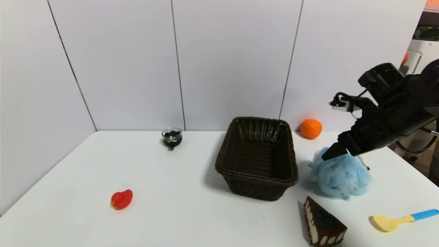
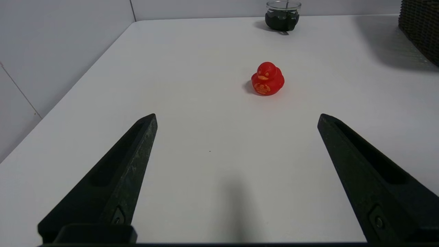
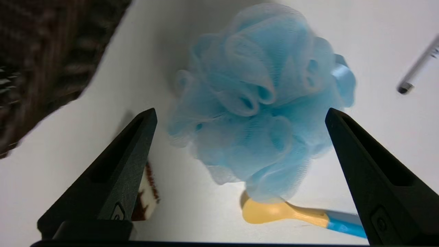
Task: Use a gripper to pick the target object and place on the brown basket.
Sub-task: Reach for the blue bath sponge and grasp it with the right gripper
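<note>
Before me lies a smooth white rectangular tabletop [image 1: 192,219], evenly lit, with soft shadows. Pale lavender-white wall panels [image 1: 233,61] with thin dark seams close it off from nine through one o'clock. At two o'clock, past the panels' edge, stands a white slatted appliance [image 1: 420,56].

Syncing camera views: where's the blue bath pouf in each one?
Head view: blue bath pouf on the table, right of the brown basket, under the right claw.
Left wrist view: not in it.
Right wrist view: pouf centre frame, between the open claw's fingers.
Shared landmark: the basket, visible in all three views.
</note>
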Robot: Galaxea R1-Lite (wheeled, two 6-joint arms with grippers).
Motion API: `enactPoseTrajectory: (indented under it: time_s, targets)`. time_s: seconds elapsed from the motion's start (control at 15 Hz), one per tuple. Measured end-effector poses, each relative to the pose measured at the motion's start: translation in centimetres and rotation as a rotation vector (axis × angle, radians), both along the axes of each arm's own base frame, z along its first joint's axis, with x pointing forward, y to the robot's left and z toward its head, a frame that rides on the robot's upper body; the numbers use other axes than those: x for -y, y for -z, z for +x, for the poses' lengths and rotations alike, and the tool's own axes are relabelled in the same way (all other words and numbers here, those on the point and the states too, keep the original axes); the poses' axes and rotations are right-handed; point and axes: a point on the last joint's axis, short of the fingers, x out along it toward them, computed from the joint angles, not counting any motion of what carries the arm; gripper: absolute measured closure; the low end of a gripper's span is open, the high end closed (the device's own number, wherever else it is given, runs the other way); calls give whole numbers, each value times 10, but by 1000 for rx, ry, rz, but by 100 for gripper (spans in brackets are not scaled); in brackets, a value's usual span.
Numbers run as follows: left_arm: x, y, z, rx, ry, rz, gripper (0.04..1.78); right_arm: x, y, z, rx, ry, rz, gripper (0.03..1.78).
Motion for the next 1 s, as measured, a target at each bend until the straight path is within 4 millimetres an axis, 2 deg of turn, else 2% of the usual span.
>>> enactPoseTrajectory:
  time_s: [0.33,0.73,0.8,1.0]
  targets:
    - [0,0,0,0,0,0,13,10,23,16,-71,42,-22,12]
    - [0,0,0,0,0,0,13,9,57,37,-159,40,-26,12]
    - [0,0,0,0,0,0,13,9,62,41,-172,40,-28,19]
    - [0,0,0,0,0,0,13,9,76,48,-208,42,-31,66]
